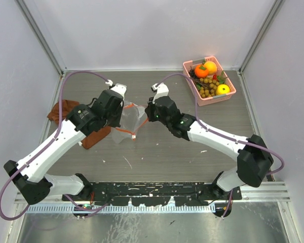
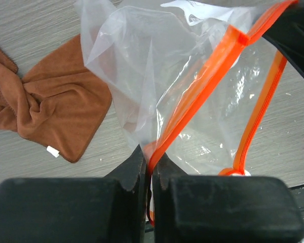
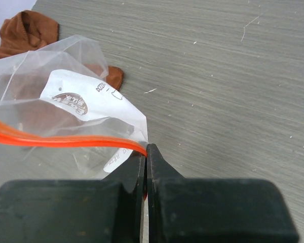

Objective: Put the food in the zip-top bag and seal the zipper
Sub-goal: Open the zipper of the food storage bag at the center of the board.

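The clear zip-top bag [image 1: 130,120] hangs between my two grippers above the table's middle. Its orange-red zipper [image 2: 202,88] stands apart along the open mouth. My left gripper [image 1: 121,110] is shut on one zipper strip, seen pinched in the left wrist view [image 2: 150,154]. My right gripper [image 1: 148,112] is shut on the other zipper strip, at the jaw tips [image 3: 146,149]. The food lies in the pink basket [image 1: 228,97] at the back right: orange fruits [image 1: 210,66], a yellow one [image 1: 223,89] and tan-brown berries [image 1: 208,86]. The bag looks empty.
A brown cloth [image 1: 63,110] lies crumpled at the left, partly under the left arm; it also shows in the left wrist view [image 2: 50,109] and the right wrist view [image 3: 28,29]. Grey walls close in the table on three sides.
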Tool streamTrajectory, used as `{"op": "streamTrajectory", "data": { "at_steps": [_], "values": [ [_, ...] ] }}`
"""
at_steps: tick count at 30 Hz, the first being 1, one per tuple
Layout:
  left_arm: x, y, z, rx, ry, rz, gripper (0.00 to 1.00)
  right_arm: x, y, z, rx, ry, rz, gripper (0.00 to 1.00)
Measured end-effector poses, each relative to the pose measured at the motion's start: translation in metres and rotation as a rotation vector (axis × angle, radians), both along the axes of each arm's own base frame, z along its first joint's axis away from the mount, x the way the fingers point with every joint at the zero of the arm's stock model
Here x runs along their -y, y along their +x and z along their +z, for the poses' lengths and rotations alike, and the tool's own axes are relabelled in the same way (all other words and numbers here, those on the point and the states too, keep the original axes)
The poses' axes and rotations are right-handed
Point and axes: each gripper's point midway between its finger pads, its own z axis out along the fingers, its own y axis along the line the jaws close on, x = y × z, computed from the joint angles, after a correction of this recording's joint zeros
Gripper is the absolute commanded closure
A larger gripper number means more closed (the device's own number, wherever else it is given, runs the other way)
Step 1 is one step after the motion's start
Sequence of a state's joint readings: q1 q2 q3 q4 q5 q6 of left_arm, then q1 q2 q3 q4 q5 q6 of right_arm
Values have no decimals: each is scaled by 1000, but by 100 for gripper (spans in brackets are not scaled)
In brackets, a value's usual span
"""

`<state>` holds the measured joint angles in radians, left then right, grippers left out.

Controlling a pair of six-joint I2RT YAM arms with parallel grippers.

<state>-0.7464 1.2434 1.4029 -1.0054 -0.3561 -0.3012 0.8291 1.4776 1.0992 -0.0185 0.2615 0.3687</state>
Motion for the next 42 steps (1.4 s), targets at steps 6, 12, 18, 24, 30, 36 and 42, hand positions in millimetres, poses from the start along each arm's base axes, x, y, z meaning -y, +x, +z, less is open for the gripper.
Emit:
{"op": "streamTrajectory", "data": {
  "at_steps": [6, 12, 18, 24, 30, 36, 42],
  "values": [
    [6, 4, -2, 11, -39, 21, 80, 4, -10, -8, -45, 69, -9, 99],
    [16, 3, -21, -28, -92, 38, 75, 7, -15, -12, -69, 140, -38, 99],
    [24, -1, -29, -37, -137, 54, 75, 11, -17, -9, -71, 200, -69, 100],
    [17, -2, -20, 2, -144, 79, 100, 11, -18, -8, -76, 221, -79, 99],
    [1, 1, -12, 42, -74, 109, 100, 11, -18, -9, -81, 225, -82, 99],
    [-6, 9, 9, 105, -22, 98, 100, 9, -20, -8, -86, 229, -67, 89],
    [0, 15, 5, 102, 32, 63, 100, -2, -26, -10, -111, 245, 1, 56]
  ]
}}
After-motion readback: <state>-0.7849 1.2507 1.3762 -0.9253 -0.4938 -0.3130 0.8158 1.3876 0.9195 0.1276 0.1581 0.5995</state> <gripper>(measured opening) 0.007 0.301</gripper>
